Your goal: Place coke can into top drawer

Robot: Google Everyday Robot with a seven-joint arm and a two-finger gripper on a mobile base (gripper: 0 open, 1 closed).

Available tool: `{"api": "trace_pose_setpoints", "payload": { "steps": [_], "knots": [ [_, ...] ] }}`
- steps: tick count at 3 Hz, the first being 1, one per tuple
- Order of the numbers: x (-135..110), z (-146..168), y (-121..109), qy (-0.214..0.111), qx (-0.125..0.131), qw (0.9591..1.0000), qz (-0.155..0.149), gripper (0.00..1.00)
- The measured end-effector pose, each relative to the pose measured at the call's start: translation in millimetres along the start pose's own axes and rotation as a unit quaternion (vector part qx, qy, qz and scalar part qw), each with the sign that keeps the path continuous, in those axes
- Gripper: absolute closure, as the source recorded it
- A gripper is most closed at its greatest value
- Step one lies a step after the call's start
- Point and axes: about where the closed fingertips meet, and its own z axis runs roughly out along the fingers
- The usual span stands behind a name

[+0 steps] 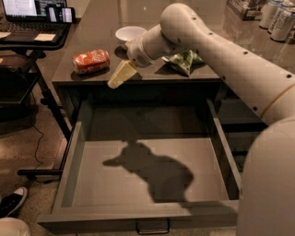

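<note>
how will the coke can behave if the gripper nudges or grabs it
The coke can lies on its side on the countertop, so a nudge would probably roll it. Its smooth round wall may slip or dent under a hard squeeze. The gripper hangs close beside it.

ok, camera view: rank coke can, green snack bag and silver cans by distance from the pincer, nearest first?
Pincer hangs at the counter front edge, above the open top drawer.
1. coke can: beside it, image left.
2. green snack bag: image right, beyond the wrist.
3. silver cans: far back, image right.
</note>
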Motion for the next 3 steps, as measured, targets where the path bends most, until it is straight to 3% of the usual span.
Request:
{"api": "trace_pose_setpoints", "payload": {
  "steps": [3],
  "knots": [
    [-26, 63, -16, -0.063, -0.018, 0.9964, 0.055, 0.00]
  ]
}}
